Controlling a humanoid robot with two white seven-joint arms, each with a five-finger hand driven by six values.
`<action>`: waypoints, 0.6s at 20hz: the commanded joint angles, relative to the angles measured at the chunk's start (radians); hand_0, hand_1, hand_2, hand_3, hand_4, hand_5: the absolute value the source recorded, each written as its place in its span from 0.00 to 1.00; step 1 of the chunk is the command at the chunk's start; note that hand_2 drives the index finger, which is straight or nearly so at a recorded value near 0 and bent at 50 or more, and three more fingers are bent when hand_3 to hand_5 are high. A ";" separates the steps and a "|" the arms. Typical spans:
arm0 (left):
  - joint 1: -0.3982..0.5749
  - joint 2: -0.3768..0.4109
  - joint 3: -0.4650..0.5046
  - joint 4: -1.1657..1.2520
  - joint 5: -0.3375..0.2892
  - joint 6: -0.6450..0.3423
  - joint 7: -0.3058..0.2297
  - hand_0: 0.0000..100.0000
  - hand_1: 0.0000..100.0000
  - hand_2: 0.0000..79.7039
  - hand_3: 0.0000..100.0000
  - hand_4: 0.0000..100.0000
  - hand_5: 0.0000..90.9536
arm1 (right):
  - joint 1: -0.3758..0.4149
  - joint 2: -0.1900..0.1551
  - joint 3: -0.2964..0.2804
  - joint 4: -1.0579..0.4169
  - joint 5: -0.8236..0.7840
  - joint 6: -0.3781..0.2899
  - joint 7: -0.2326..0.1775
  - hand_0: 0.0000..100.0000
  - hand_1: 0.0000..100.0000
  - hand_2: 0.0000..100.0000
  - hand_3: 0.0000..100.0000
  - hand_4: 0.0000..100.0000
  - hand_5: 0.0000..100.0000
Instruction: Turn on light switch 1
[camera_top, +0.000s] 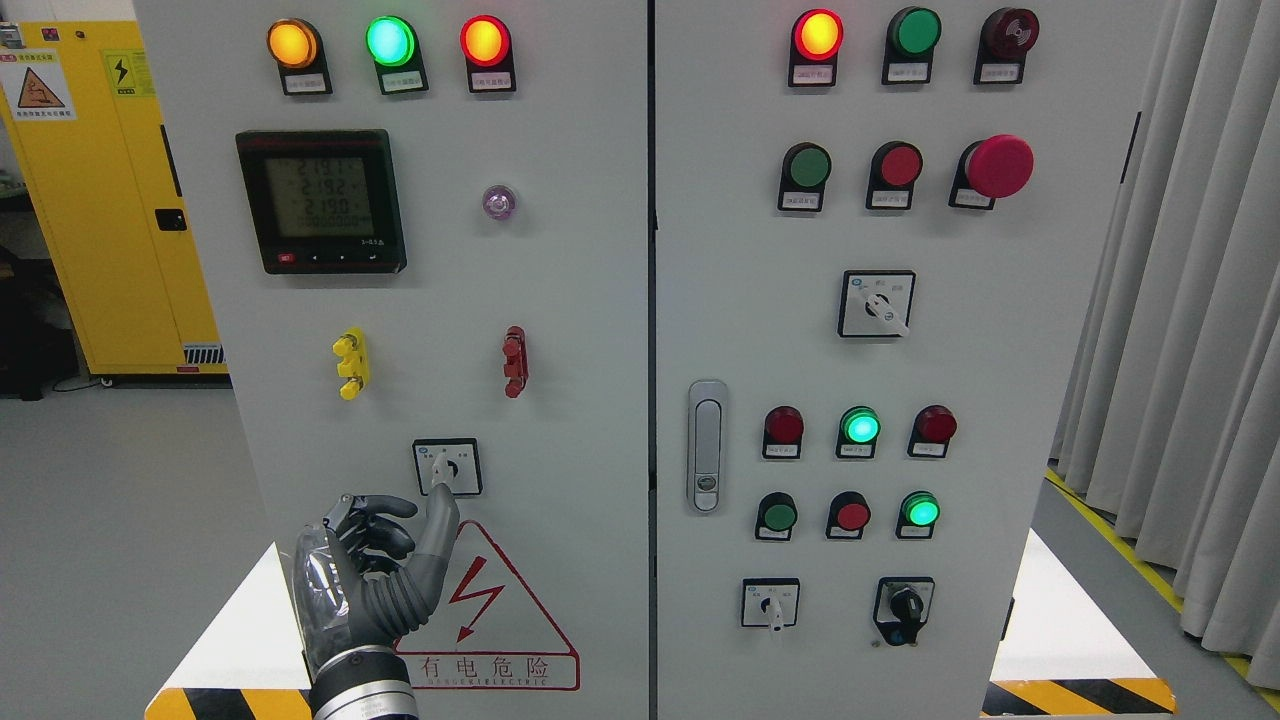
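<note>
A small rotary selector switch (447, 467) on a square white plate sits low on the left door of the grey control cabinet (570, 300). My left hand (400, 535) rises from the bottom edge just below it. One digit points straight up, its tip touching the plate's lower edge under the knob. The other fingers (375, 540) are curled toward the palm and hold nothing. The right arm does not show.
Other selector switches sit on the right door (876, 304), (770, 603), (905, 605), with lit lamps and push buttons around them. A door handle (707, 445) is at the seam. A red warning triangle (495, 600) lies beside my hand. A yellow cabinet (90, 200) stands far left, curtains (1190, 300) right.
</note>
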 joint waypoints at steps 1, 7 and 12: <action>-0.009 -0.001 -0.006 0.018 0.000 0.001 0.003 0.25 0.71 0.77 0.90 0.84 0.80 | 0.001 0.000 0.000 0.000 -0.029 0.000 -0.001 0.00 0.50 0.04 0.00 0.00 0.00; -0.012 -0.004 -0.006 0.018 0.000 0.020 0.004 0.26 0.71 0.77 0.90 0.84 0.82 | 0.000 0.000 0.000 0.000 -0.029 0.000 0.001 0.00 0.50 0.04 0.00 0.00 0.00; -0.022 -0.005 -0.006 0.022 0.000 0.020 0.006 0.23 0.71 0.77 0.91 0.84 0.82 | 0.000 0.000 0.000 0.000 -0.029 0.000 -0.001 0.00 0.50 0.04 0.00 0.00 0.00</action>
